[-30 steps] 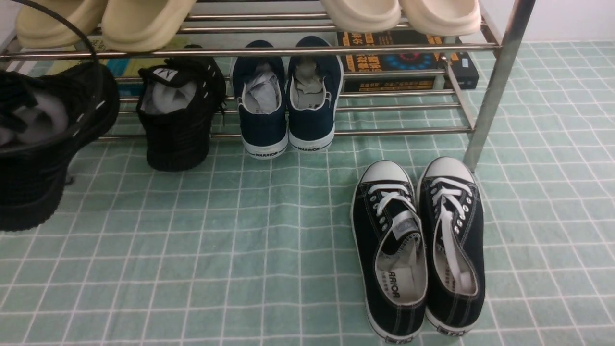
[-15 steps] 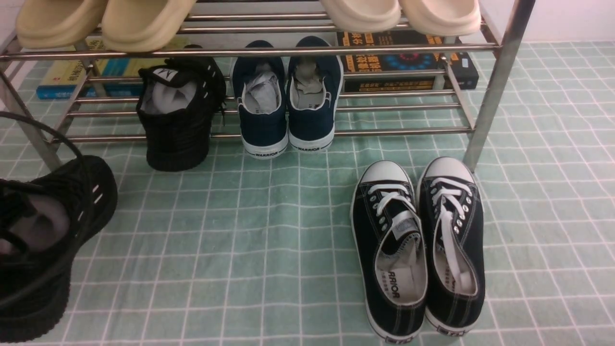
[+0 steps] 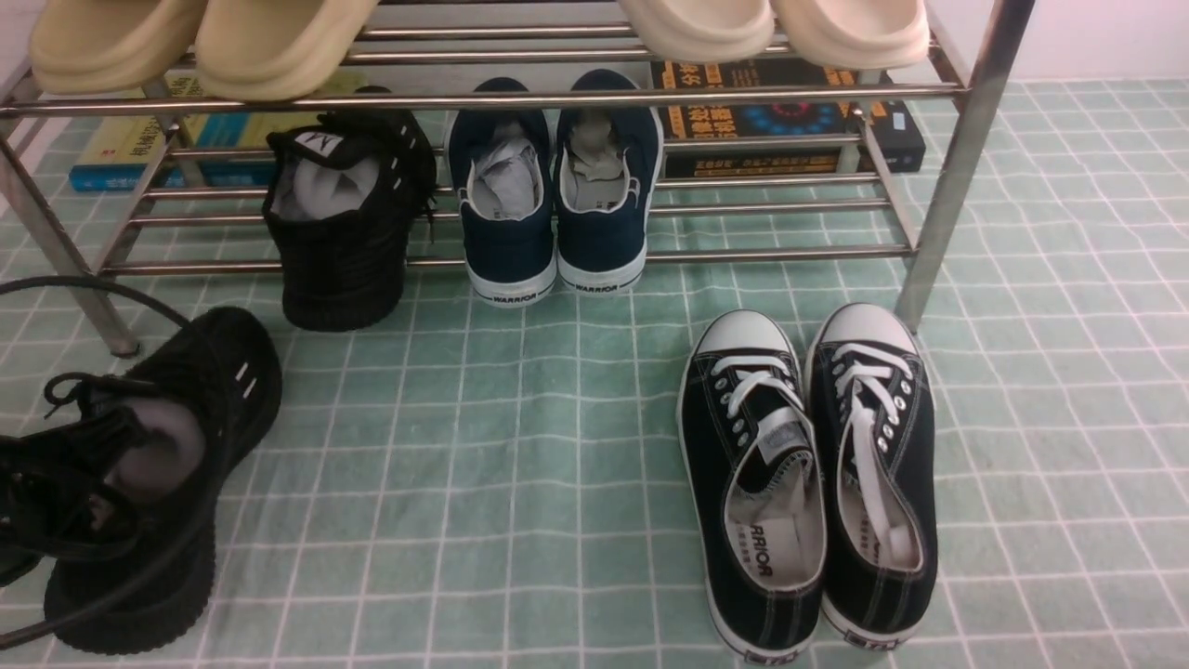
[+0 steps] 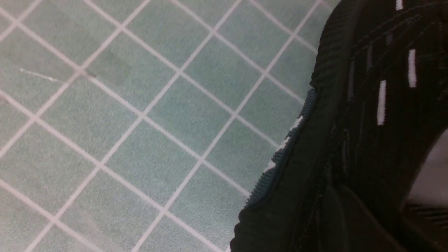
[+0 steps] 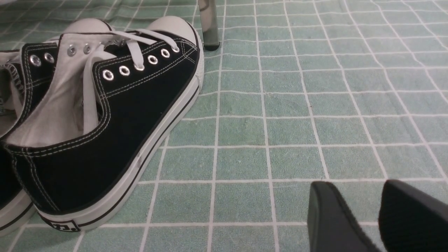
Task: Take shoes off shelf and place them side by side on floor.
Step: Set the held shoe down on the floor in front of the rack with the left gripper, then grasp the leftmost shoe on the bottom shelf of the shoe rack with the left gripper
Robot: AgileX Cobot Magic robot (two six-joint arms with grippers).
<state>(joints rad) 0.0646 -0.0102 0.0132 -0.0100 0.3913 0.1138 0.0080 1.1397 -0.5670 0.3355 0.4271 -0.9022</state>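
Black knit shoe, nearest, is off the shelf and at or just above the green checked floor, its heel side clamped in the left gripper. The right gripper's fingers stand apart. Farther back, the matching shoe sits on the metal shelf, so half the fetching remains.

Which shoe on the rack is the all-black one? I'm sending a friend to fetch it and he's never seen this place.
Find the chrome rack and look at its lower tier, below the cream clogs. The black knit shoe sits there with its heel toward you, left of the two navy shoes. Unlike them, it has a black heel and no white sole.
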